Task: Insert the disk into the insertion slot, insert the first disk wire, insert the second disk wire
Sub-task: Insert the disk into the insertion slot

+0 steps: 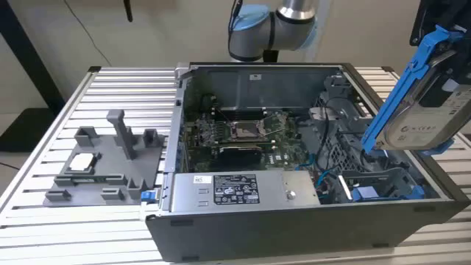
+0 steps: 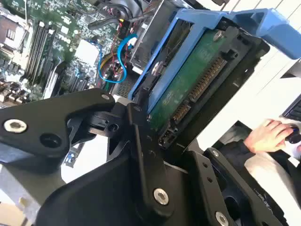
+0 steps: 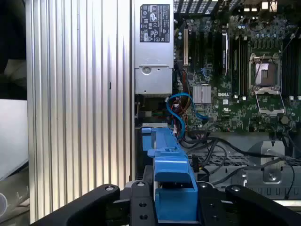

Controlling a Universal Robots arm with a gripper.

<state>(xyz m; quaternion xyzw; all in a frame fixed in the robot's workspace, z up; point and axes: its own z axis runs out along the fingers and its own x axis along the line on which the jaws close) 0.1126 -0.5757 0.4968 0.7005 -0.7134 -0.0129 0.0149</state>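
Step one, disk insertion, we judge: gripper (image 3: 175,200) clamped on the disk (image 1: 412,110) by its blue carrier (image 1: 401,83), tilted above the computer case (image 1: 294,232), clear of the insertion slot (image 1: 383,175) inside. Seating needs the carrier squared to the slot's walls. Second wrist view shows us the green board (image 2: 188,80); exterior view shows the label (image 1: 428,128).

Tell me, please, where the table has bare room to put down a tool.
Bare table slats lie behind the grey fixture and in front of it, at the exterior view's left. Crowded: the computer case, with the disk hanging over it.
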